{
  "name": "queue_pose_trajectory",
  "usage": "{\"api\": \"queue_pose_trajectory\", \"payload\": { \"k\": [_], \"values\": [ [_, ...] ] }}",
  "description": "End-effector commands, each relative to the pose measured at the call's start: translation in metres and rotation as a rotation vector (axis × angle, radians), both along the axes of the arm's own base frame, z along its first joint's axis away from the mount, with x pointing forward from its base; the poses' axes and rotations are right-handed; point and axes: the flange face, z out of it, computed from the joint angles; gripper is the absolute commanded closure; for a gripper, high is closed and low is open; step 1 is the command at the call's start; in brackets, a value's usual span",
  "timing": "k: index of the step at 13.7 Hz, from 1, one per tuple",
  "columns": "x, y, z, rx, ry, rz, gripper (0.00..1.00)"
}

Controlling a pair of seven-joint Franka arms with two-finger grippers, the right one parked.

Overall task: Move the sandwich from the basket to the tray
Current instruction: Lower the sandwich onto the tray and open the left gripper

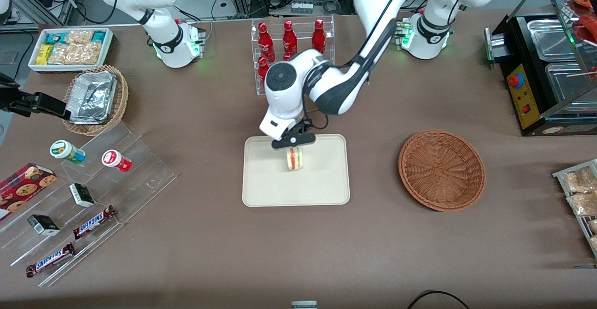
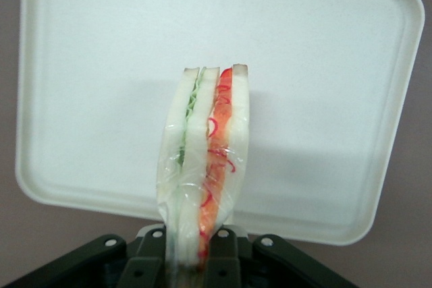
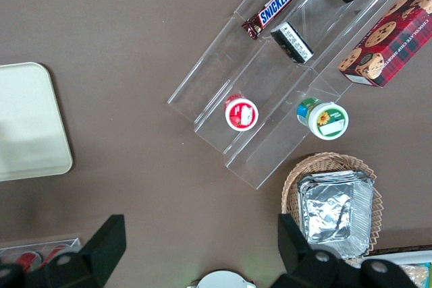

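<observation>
Front view shows the gripper [image 1: 293,147] pinching the sandwich [image 1: 295,159] over the tray [image 1: 261,192], with the basket [image 1: 441,169] at 3 o'clock.

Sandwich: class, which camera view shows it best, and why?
The left wrist view: the sandwich is large in it, layers clear, gripper shut on it above the tray. The front view shows it small; the right wrist view misses it.
</observation>
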Motion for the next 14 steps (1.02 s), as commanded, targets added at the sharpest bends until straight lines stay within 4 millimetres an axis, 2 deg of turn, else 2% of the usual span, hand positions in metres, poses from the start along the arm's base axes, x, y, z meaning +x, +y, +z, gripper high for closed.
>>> {"api": "queue_pose_trajectory", "payload": {
  "k": [1,5,6,7,8,10,11,13,14],
  "values": [
    [0.007,-0.009,-0.023,0.005,-0.038,-0.004,1.0],
    [0.008,-0.013,-0.049,-0.006,-0.071,-0.032,1.0],
    [0.009,-0.013,-0.054,0.01,-0.085,-0.054,0.96],
    [0.009,-0.012,-0.062,0.019,-0.085,-0.059,0.47],
    [0.01,-0.011,-0.064,0.021,-0.088,-0.064,0.02],
    [0.012,-0.011,-0.055,0.016,-0.092,-0.054,0.01],
    [0.014,-0.01,-0.036,0.011,-0.098,-0.047,0.01],
    [0.013,-0.002,0.014,0.028,-0.084,-0.018,0.01],
    [0.012,0.005,0.051,0.035,-0.081,-0.008,0.01]
  ]
}}
